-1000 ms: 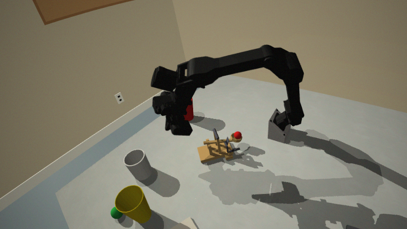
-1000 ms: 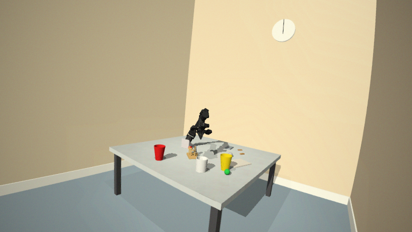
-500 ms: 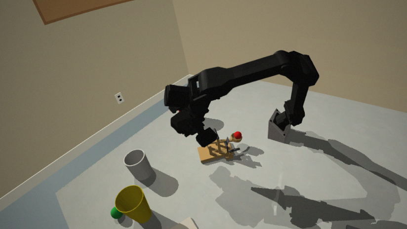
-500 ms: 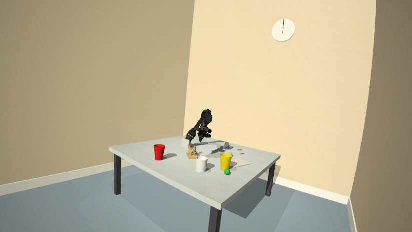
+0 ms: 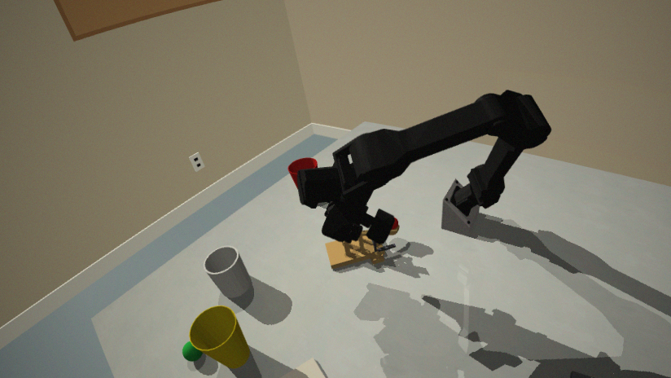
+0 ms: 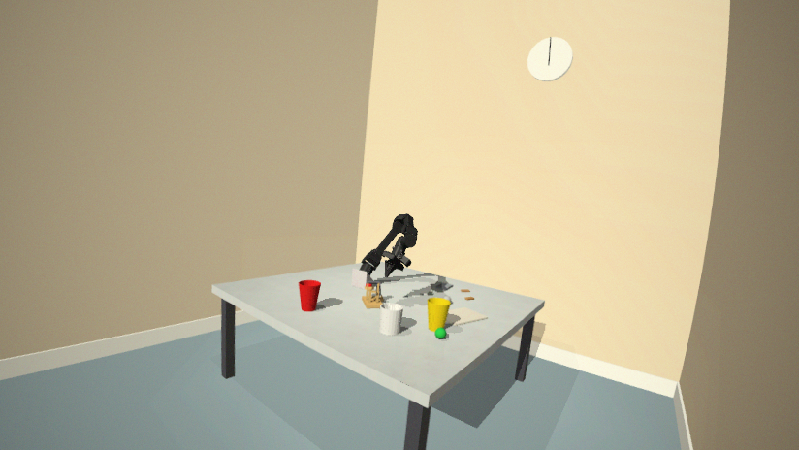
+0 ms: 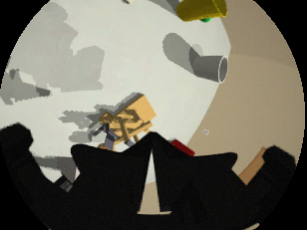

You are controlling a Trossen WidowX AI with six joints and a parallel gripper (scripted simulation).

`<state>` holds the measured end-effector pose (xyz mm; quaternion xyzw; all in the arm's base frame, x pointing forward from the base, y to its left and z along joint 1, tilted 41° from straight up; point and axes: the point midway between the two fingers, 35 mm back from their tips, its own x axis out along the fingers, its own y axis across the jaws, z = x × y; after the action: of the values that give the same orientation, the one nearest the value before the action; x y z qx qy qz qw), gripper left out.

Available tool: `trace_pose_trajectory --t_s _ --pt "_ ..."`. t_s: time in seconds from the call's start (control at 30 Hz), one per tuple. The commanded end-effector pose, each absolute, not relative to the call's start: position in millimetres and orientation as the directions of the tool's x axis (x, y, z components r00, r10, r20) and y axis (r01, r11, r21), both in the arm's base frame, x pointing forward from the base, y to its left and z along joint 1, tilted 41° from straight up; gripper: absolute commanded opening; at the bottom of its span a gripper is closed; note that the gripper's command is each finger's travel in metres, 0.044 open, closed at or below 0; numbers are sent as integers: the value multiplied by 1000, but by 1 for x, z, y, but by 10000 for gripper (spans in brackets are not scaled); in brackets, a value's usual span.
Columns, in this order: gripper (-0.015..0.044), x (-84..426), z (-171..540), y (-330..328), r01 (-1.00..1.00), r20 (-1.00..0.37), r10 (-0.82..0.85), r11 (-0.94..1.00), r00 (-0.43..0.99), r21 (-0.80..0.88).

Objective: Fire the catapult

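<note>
The red ball [image 5: 396, 222] [image 6: 369, 285] sits in the spoon end of the wooden catapult [image 5: 337, 256] [image 6: 370, 304] [image 7: 145, 108], on the side toward the arm's base; the wrist view does not show it. The white mug [image 5: 230, 278] [image 6: 391, 320] [image 7: 206, 68] stands upright, off the catapult's opposite end. My gripper [image 5: 341, 230] [image 6: 387, 273] [image 7: 153, 134] is shut with nothing between its fingers. It is tilted above the catapult and covers part of it in the top view. Whether the fingers touch the catapult cannot be told.
A red cup [image 5: 302, 165] [image 6: 308, 296] [image 7: 182, 148] stands behind the gripper. A yellow cup [image 5: 238, 351] [image 6: 437, 315] [image 7: 201, 9] stands beyond the mug, with a green ball [image 5: 191, 351] [image 6: 440, 334] beside it. A pale flat board [image 6: 470, 316] and two small brown pieces lie farther along.
</note>
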<state>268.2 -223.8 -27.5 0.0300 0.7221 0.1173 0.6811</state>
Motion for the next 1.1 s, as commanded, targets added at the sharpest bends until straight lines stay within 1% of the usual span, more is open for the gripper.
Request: trace_pose_trajectory --t_s 0.0,0.33,0.67,0.77,1.07 --pt "0 257 -21 -211 -232 -973 191 948 -129 217" --pt "0 228 -8 -176 -490 -945 165 821 -284 291" --pt "0 195 7 -147 -684 -897 114 608 -427 403" --pt "0 190 9 -144 -705 -888 104 570 -447 422" --pt "0 192 4 -139 -705 -889 104 570 -447 421"
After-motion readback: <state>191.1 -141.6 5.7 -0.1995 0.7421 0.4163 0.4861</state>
